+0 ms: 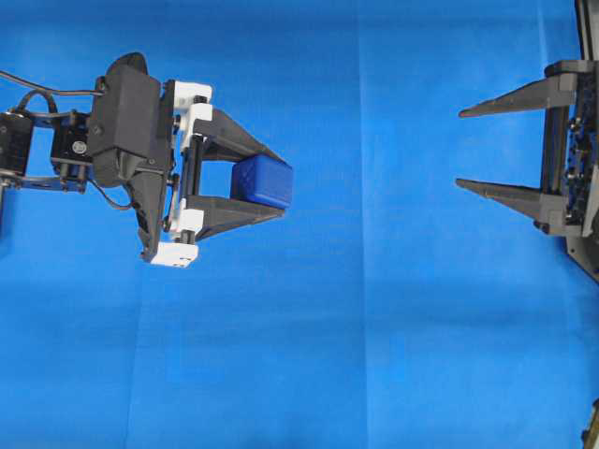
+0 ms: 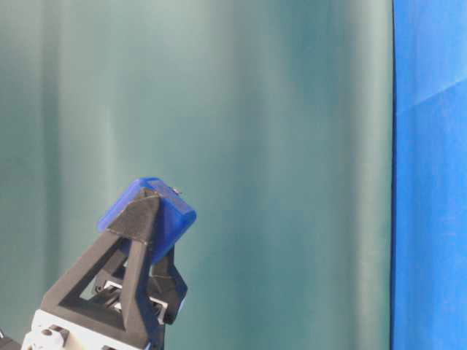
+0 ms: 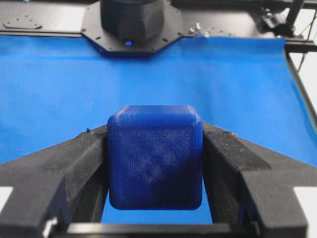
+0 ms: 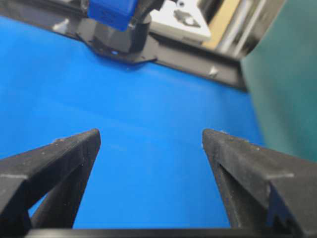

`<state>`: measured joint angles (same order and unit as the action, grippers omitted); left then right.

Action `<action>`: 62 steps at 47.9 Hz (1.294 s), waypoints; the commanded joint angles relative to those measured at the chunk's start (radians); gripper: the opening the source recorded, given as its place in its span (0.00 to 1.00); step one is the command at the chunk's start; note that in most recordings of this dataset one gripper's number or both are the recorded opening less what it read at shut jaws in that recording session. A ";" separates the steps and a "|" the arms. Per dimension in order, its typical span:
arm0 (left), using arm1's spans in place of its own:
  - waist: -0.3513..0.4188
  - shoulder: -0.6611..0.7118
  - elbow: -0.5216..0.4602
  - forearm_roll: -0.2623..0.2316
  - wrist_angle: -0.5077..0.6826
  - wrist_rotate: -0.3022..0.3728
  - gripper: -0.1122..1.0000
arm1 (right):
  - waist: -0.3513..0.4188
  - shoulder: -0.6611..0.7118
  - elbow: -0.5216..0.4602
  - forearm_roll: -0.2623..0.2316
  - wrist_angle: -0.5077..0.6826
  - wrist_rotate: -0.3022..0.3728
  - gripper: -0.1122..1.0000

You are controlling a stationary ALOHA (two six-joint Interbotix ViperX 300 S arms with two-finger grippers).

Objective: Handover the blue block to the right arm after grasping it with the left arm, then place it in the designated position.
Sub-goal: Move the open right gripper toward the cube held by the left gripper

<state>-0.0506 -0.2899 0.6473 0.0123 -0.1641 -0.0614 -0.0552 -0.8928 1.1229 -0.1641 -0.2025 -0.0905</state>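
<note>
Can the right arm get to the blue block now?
Probably yes. The blue block sits clamped in the left gripper, its far face poking out toward the right gripper. That one's jaws stand wide open and face it, with only bare blue cloth below the gap between them.

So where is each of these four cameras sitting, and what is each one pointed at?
Overhead: looks straight down on the blue cloth; left gripper holds the blue block, right gripper open.
Table-level: low, facing a green backdrop; only the left gripper's fingers and block show.
Left wrist: rides the left arm, looking along its fingers at the block.
Right wrist: rides the right arm, looking between its open fingers across the cloth.
Shared: the block appears in all four.
</note>
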 commanded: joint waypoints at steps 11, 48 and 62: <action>-0.003 -0.015 -0.015 0.002 -0.020 -0.002 0.51 | -0.003 0.006 -0.028 -0.187 -0.006 -0.209 0.96; -0.003 -0.015 -0.017 0.000 -0.020 -0.003 0.51 | -0.003 0.032 -0.025 -0.259 0.000 -0.609 0.96; -0.002 -0.015 -0.017 0.002 -0.020 -0.003 0.51 | -0.003 0.034 -0.025 -0.259 -0.005 -0.609 0.96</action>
<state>-0.0506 -0.2899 0.6473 0.0123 -0.1733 -0.0629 -0.0552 -0.8621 1.1213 -0.4218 -0.1994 -0.7010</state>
